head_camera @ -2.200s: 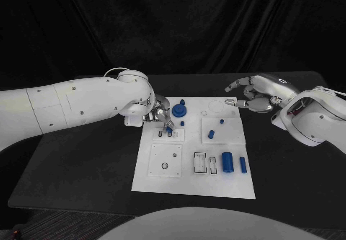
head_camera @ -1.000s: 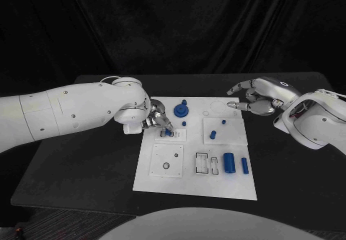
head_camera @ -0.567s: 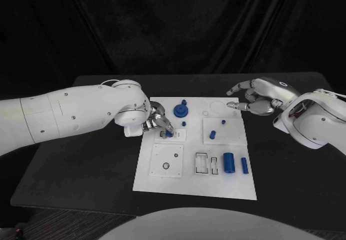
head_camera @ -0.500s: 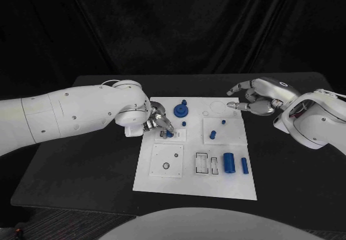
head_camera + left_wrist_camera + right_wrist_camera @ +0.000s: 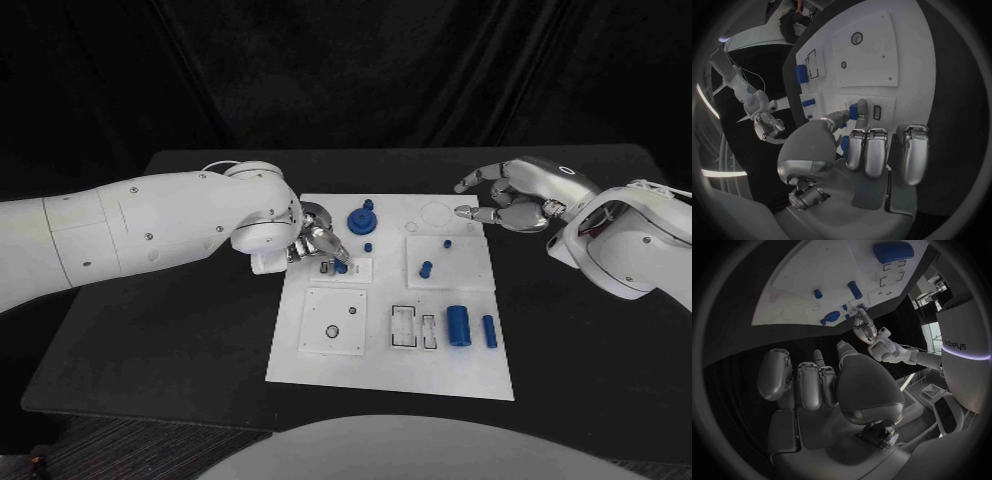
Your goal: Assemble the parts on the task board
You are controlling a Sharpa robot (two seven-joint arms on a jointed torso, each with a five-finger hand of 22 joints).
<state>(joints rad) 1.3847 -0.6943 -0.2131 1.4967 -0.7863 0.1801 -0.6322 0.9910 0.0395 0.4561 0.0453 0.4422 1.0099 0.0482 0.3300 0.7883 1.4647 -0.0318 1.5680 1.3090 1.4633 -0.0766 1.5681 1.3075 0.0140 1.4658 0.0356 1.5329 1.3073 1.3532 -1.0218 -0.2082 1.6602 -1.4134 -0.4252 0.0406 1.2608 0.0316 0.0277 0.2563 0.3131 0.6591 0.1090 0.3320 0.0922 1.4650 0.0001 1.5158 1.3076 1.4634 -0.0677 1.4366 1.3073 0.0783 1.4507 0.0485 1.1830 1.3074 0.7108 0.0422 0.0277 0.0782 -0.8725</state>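
A matte black table [image 5: 159, 330] with rounded corners is seen spread across the middle of the head view, its dark top also visible in the left wrist view [image 5: 954, 100]. Behind its far edge, a black fabric curtain [image 5: 361, 70] is hung in vertical folds across the whole background.
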